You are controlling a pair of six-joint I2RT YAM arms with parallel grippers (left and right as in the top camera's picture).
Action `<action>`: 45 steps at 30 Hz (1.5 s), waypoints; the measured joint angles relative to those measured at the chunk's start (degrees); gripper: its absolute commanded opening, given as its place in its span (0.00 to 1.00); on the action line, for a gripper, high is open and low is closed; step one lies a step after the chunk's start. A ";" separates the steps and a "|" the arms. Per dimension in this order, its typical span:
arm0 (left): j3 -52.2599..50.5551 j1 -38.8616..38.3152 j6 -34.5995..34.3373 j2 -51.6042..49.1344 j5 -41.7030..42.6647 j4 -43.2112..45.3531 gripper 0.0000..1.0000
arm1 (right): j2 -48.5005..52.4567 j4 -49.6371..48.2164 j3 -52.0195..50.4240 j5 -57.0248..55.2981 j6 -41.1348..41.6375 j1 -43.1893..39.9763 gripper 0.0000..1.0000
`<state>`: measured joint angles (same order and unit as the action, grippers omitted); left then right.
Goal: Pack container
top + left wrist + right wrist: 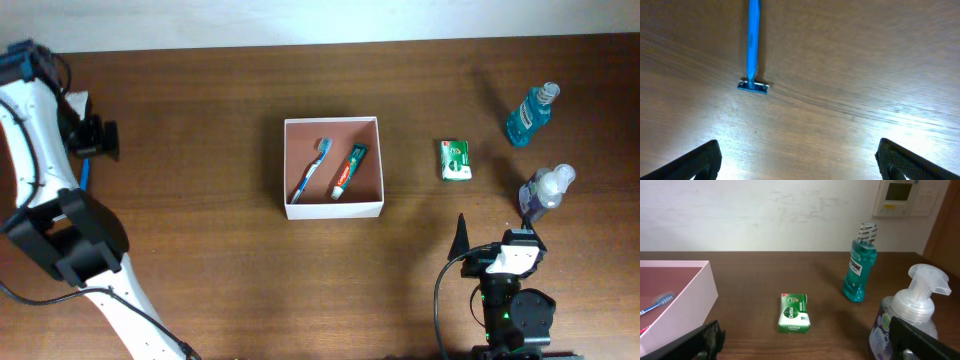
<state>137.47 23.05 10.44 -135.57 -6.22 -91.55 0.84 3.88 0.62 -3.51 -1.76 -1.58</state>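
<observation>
Two items, a toothbrush (312,172) and toothpaste tube (350,172), lie in the container (335,209) at mid-desk (200,100), while both jaws stand wide, the left jaws above a blue razor (753,50) and the right jaws facing a green soap packet (794,313), apparently poised to fetch more.

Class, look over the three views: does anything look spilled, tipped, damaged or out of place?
Nothing stands out. The mouthwash bottle and pump bottle stand upright, the green packet lies flat, toothbrush and toothpaste lie inside the container. No spill or damage shows.
</observation>
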 measured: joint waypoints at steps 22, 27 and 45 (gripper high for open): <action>-16.74 10.14 11.43 0.00 6.32 16.57 0.94 | 0.00 0.00 0.00 0.00 0.02 0.00 0.98; -18.75 10.10 12.31 0.00 6.86 20.48 0.91 | 0.00 -0.02 0.00 0.00 0.02 -0.02 0.98; -18.86 10.08 12.74 -0.02 6.86 24.30 0.89 | 0.00 -0.02 0.00 -0.02 0.02 0.00 0.98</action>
<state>118.61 33.12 23.18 -135.59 0.64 -67.24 0.84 3.86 0.62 -3.53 -1.74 -1.58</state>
